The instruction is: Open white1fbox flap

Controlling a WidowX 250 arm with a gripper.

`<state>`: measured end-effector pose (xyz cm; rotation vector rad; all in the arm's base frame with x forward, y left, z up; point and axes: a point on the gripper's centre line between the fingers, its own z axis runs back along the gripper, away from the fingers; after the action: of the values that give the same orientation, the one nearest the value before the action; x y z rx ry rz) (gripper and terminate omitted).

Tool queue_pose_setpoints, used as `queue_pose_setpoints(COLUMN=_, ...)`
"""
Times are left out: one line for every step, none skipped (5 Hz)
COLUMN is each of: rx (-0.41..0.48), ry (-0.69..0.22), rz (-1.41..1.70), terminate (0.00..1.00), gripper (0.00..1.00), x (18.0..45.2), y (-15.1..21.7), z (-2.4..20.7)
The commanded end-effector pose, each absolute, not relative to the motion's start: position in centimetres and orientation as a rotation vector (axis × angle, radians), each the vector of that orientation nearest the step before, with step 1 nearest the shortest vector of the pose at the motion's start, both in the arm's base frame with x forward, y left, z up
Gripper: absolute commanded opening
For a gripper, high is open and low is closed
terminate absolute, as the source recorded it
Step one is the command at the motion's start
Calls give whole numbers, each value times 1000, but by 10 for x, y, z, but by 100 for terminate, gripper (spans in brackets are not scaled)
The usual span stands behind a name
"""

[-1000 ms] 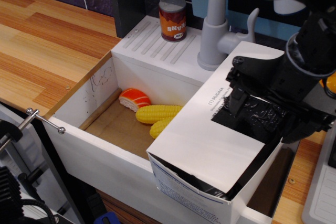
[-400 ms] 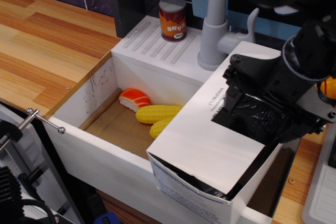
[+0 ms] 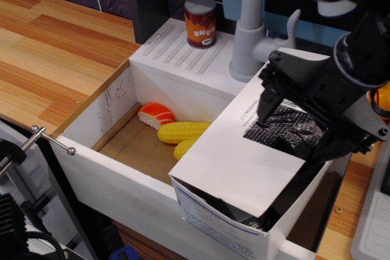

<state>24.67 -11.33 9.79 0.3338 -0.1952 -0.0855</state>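
The white1fbox (image 3: pixel 222 226) is a large white carton standing in the right part of the white toy sink, its blue-printed short end facing me. Its flap (image 3: pixel 234 165), a broad white panel with a glossy black patch (image 3: pixel 286 131) and a line of small text, is tilted up at the right, showing a dark gap under its front edge. My black gripper (image 3: pixel 286 120) sits over the flap's far right part. One finger (image 3: pixel 264 103) touches the flap beside the patch; the other is hidden. The jaws appear open.
A soup can (image 3: pixel 200 21) stands on the sink's drainboard beside a grey faucet (image 3: pixel 250 22). Toy corn (image 3: pixel 183 131) and a salmon piece (image 3: pixel 156 115) lie in the sink basin (image 3: pixel 116 172). Wooden counter (image 3: pixel 55 47) lies to the left.
The gripper has risen slightly, and the flap's right side has lifted with it, widening the dark gap under its front edge.
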Motion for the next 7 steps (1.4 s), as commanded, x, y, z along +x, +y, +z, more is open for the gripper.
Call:
queue_pose_setpoints(rx=359, ry=-242, rz=-118, terminate=0, gripper=100, x=247, y=-98, z=138)
queue_pose_setpoints(rx=364, ry=-242, rz=-148, terminate=0, gripper=100, x=250, y=-84, z=155)
queue_pose_setpoints(rx=328, ry=-254, rz=-211, terminate=0, gripper=100, x=250, y=-65, z=168)
queue_pose_setpoints(rx=273, ry=-247, rz=-239, terminate=0, gripper=100, x=250, y=-42, z=177)
queue_pose_setpoints(rx=295, ry=-276, rz=-292, terminate=0, gripper=100, x=251, y=-23, z=179)
queue_pose_setpoints(rx=251, ry=-292, rz=-312, terminate=0, gripper=100, x=256, y=-1, z=169)
queue_pose_setpoints(rx=257, ry=-325, rz=-358, terminate=0, gripper=100, x=263, y=15, z=158)
